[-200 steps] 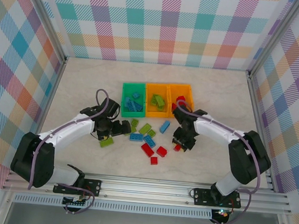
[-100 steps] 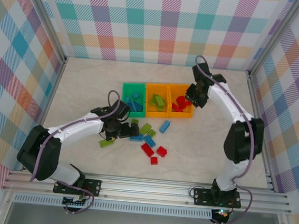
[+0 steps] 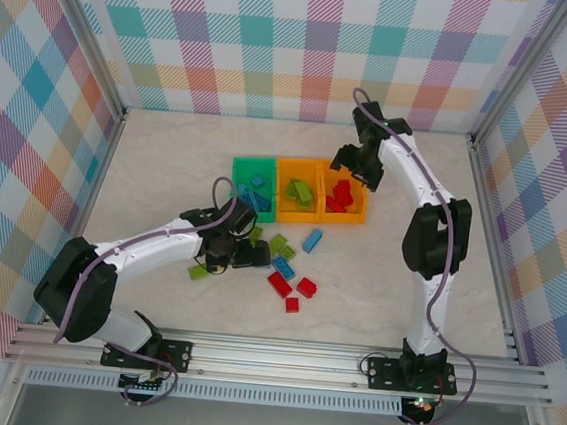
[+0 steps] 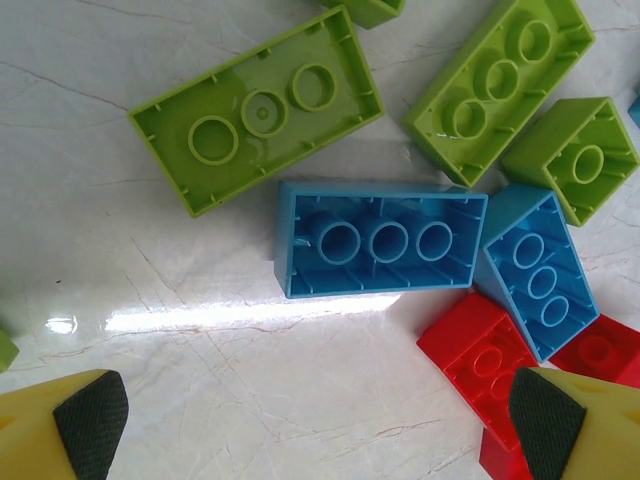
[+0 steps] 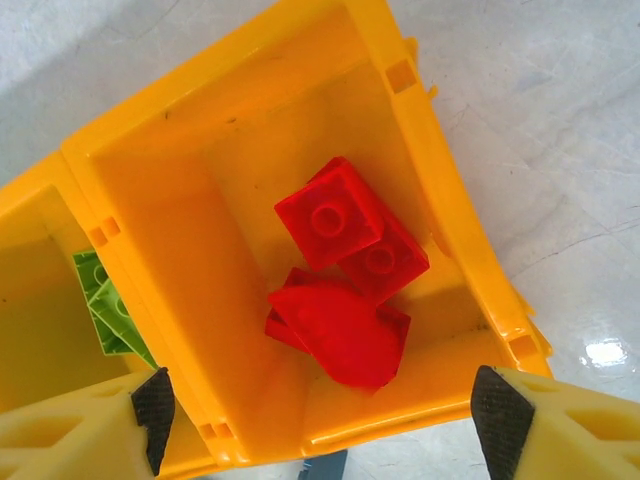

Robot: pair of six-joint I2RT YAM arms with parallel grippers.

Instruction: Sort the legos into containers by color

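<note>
My right gripper [image 3: 352, 171] [image 5: 327, 420] hangs open over the right orange container [image 3: 343, 218] [image 5: 440, 180], with nothing between its fingers. Red legos [image 5: 350, 230] lie inside, and one blurred red lego [image 5: 340, 335] is just below the jaws. The middle orange container [image 3: 296, 218] holds lime legos [image 5: 110, 300], and the green container [image 3: 234, 183] holds blue ones. My left gripper [image 3: 244, 256] [image 4: 318, 425] is open, low over the loose legos. An upturned blue lego [image 4: 380, 240] lies just ahead of it, and a red lego [image 4: 480, 360] is beside its right finger.
Loose on the table are lime legos [image 4: 258, 115] [image 4: 500, 85] [image 3: 200, 272], blue legos [image 4: 540, 275] [image 3: 312, 240] and red legos [image 3: 279, 283] [image 3: 306, 287]. Checked walls close in the table on three sides.
My right gripper rose from the table with a red lego, swung over the right orange container and opened, letting it drop. My left gripper slid right toward the loose legos.
</note>
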